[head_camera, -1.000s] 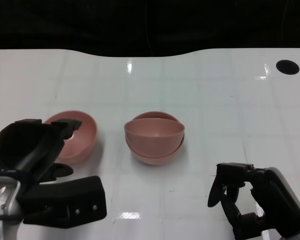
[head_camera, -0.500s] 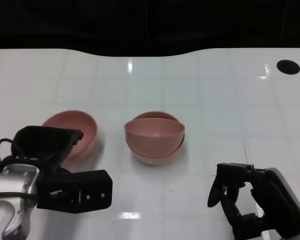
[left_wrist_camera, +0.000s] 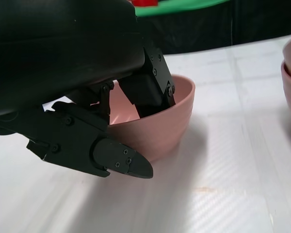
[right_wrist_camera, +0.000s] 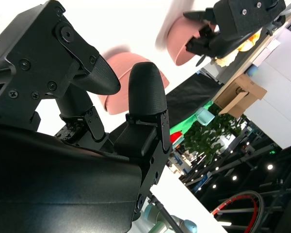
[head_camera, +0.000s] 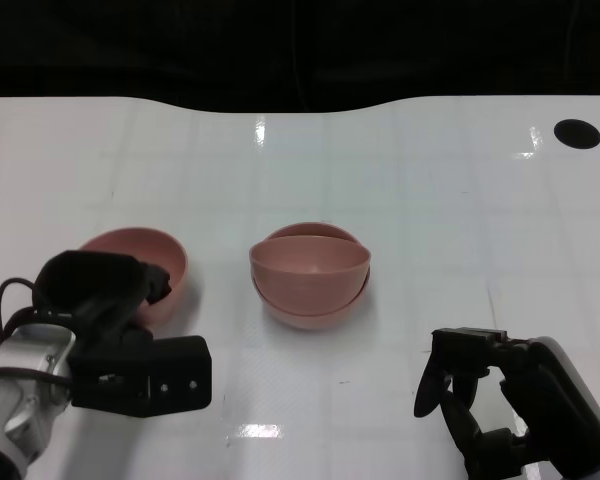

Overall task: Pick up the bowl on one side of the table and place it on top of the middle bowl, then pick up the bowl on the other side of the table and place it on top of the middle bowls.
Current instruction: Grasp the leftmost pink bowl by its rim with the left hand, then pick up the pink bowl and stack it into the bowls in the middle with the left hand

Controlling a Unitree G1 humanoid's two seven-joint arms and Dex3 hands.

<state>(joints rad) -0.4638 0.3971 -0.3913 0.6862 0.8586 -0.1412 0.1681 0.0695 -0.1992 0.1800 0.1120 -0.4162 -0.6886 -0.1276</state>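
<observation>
Two bowls [head_camera: 308,285] already stacked mid-frame on the desk [head_camera: 430,200]; third bowl [head_camera: 140,262] at left, pinched at its near rim by left hand [head_camera: 110,320]. Stack lay rightward. Right hand [head_camera: 500,410] idle lower right, fingers [head_camera: 435,385] apart, empty.

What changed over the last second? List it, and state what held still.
The left hand has come down onto the near rim of the left bowl, fingers inside and outside its wall in the left wrist view; the bowl has shifted slightly toward the robot. The stacked middle bowls and the empty right hand have not moved.
</observation>
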